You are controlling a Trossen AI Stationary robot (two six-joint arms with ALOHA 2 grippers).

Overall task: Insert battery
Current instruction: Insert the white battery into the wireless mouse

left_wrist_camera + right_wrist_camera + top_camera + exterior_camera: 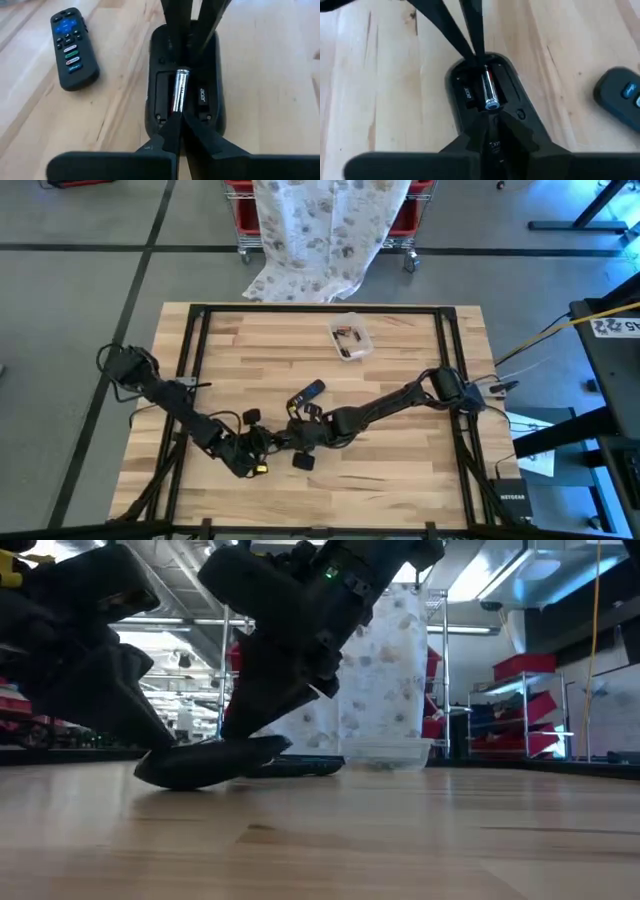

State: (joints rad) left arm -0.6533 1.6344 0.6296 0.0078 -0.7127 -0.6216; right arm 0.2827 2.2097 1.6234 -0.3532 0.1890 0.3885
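On the wooden table (400,460), both dark arms reach toward the middle near its front edge, where their grippers meet over 1 black computer mouse lying upside down. From above, the left arm (175,402) comes in from the left side and the right arm (400,398) from the right.

A clear plastic container (351,338) sits toward the back of the table, well apart from the work, and a patterned cloth (325,230) hangs beyond the far edge.

Just beside the grippers lies a remote (73,47), face up with coloured buttons, untouched.

The open mouse (186,85) lies tilted with its back cover off and its battery bay exposed. The left gripper (179,116) has its fingers drawn narrow, their tips pinched together at one end of the battery (179,90). The right gripper (490,117) is likewise narrowed, its fingertips close together at the battery's other end and over the mouse's body; whether they grip the battery or the mouse cannot be told.

The silver battery lies lengthwise in 1 slot of the bay, along the mouse's long axis, beside a printed label in the neighbouring slot.
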